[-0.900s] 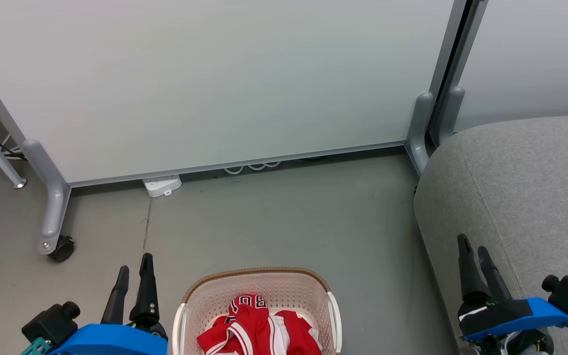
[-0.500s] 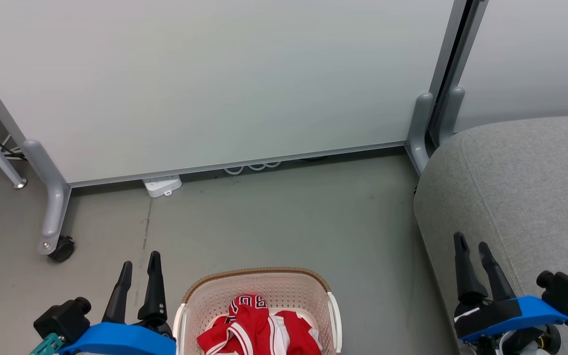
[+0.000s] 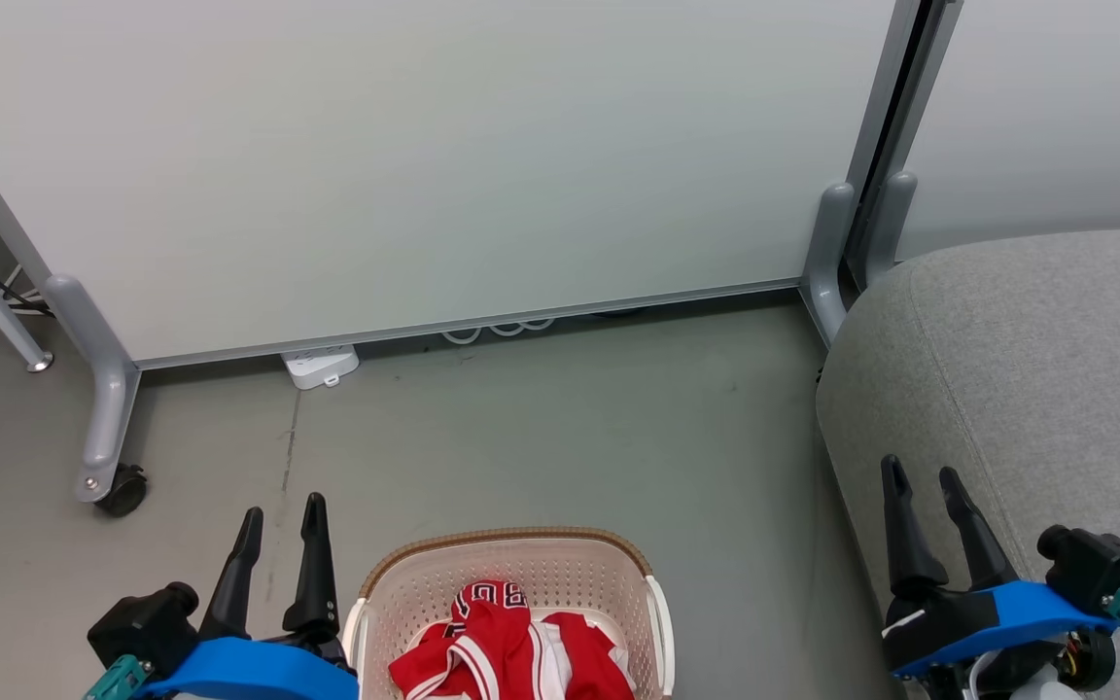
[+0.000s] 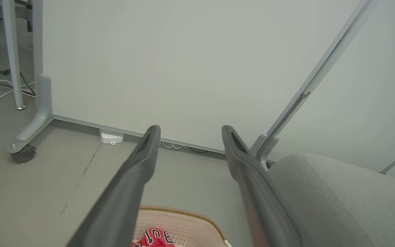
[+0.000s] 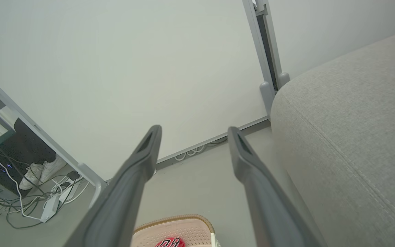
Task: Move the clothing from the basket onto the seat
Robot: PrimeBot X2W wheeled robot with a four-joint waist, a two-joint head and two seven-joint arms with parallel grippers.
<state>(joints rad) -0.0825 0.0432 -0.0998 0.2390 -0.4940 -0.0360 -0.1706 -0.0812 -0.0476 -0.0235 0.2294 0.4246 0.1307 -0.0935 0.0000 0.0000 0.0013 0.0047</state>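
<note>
- Low at the head view's L corner, the L gripper (image 3: pixel 283 507) is empty. Its two dark fingers are parted by a moderate gap and their tips point up-view toward the partition.
- It hangs over bare floor (image 3: pixel 570 418) just L of the laundry basket (image 3: pixel 507 536) and is not touching it.
- The R gripper (image 3: pixel 922 469) is low at the R corner, w/ a similar moderate spread and nothing between the fingers. The fingers point up-view w/ a slight lean L.
- It shows against the sofa's (image 3: pixel 1056 369) front edge; can't tell if it touches.
- The basket sits on the floor between the grippers, nearer the L one, at bottom centre. Its curved far end w/ the brown rim faces the partition. Its near part is cut off by the frame, so the long axis can't be told.
- The clothing (image 3: pixel 511 642) is in the basket: a bunched red heap w/ white stripes.
  - The end bearing numerals is humped up at the far side and points toward the partition.
  - A white-trimmed edge runs diagonally down-R.
  - The heap is cut by the frame, so its full length is unclear.
- The sofa is R of the basket and well apart from it, w/ floor between. Its rounded corner is near the partition's grey foot (image 3: pixel 827 253).
- The white partition panel (image 3: pixel 424 146) spans the back.
- A white power strip (image 3: pixel 319 365) lies at its base, and a caster (image 3: pixel 121 489) is at far L.
- The R wrist view shows cables (image 5: pixel 29 206) and a person's white shoes (image 5: pixel 41 169) beyond the panel.
</note>
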